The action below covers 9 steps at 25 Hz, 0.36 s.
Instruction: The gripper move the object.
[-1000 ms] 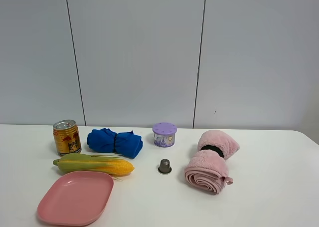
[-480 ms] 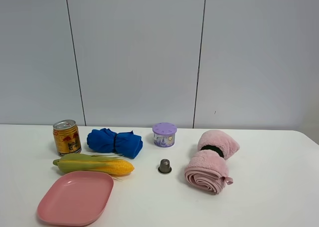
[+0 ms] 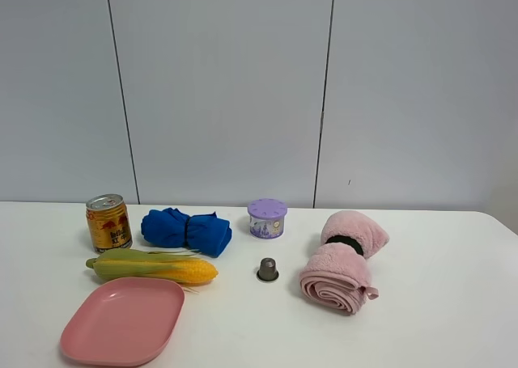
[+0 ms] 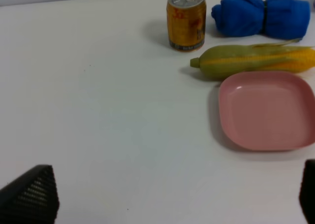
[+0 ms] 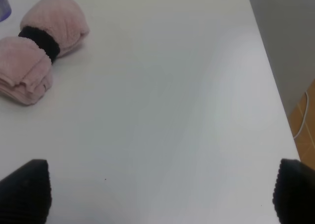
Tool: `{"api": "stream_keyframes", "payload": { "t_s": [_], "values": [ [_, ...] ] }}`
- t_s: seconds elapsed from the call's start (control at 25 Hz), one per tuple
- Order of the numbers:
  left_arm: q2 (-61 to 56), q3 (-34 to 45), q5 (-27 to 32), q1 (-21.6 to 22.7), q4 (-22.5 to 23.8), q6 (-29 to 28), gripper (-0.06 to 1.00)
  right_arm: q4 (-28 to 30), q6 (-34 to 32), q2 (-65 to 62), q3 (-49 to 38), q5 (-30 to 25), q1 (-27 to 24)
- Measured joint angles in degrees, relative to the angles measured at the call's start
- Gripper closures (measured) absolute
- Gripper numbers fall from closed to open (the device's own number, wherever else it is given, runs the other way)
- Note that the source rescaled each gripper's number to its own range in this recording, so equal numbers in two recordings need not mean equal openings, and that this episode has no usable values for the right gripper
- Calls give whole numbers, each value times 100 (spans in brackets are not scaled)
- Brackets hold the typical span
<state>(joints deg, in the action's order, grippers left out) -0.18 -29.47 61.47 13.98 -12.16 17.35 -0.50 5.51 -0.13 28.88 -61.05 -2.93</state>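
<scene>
A white table is seen carrying everything. A rolled pink towel with a black band is laid at about three o'clock of the table's middle. A pink plate is set at about eight o'clock, with an ear of corn lying just beyond its far rim. A bundled blue cloth is placed at ten o'clock, and the gold can is stood upright just beside it, farther out toward nine o'clock and near the corn's green end. A purple lidded jar is found at twelve o'clock, a small grey capsule at the centre.

The left gripper is shown with its fingers spread wide, nothing between them, well apart from the can. The right gripper is likewise spread over bare table.
</scene>
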Motion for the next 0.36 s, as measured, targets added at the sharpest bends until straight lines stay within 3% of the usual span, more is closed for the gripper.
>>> {"api": "stream_keyframes", "payload": {
  "t_s": [0.36],
  "values": [
    [0,0,0,0,0,0,-6,0,0,0,0,0,0]
  ]
}}
